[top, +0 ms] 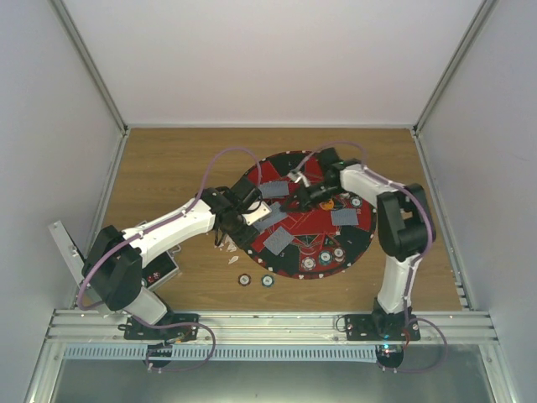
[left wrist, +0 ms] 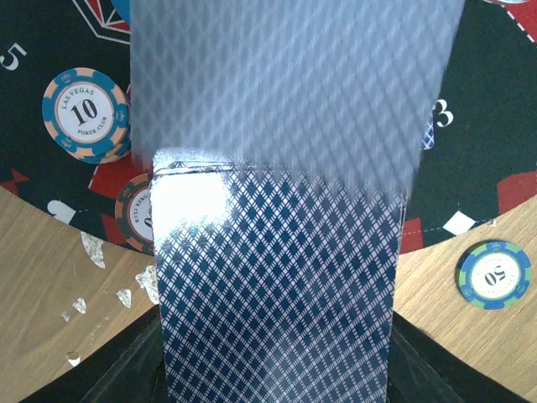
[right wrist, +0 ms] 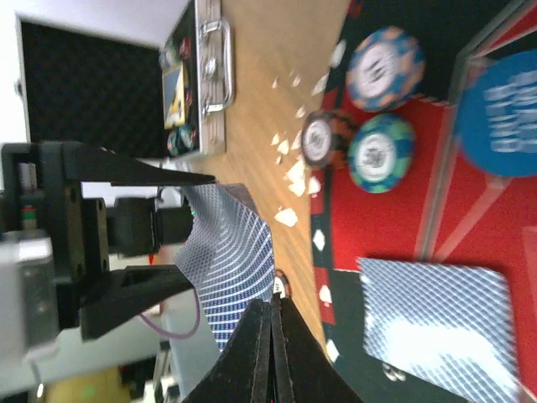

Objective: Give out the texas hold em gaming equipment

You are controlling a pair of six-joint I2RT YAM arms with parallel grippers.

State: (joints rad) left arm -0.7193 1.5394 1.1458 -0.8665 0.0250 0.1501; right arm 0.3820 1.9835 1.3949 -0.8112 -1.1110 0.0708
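My left gripper (top: 252, 216) is shut on a deck of blue-backed playing cards (left wrist: 277, 285) that fills the left wrist view. My right gripper (right wrist: 273, 306) is shut on the edge of the top card (right wrist: 231, 252), which bends up off the deck between the left gripper's fingers (right wrist: 134, 290). Both meet over the left part of the round red-and-black mat (top: 361, 239). Dealt cards lie on the mat (top: 279, 241) (top: 344, 217) (right wrist: 436, 323). Poker chips sit on the mat (left wrist: 86, 115) (right wrist: 382, 153) (top: 325, 256). Two more chips rest on the wood (top: 244, 280) (top: 267, 280).
The black hinged case (right wrist: 201, 75) lies open on the wood at the left, partly under the left arm (top: 164, 269). Small white scraps (left wrist: 92, 252) are scattered on the wood by the mat's edge. A blue disc (right wrist: 503, 113) rests on the mat. White walls enclose the table.
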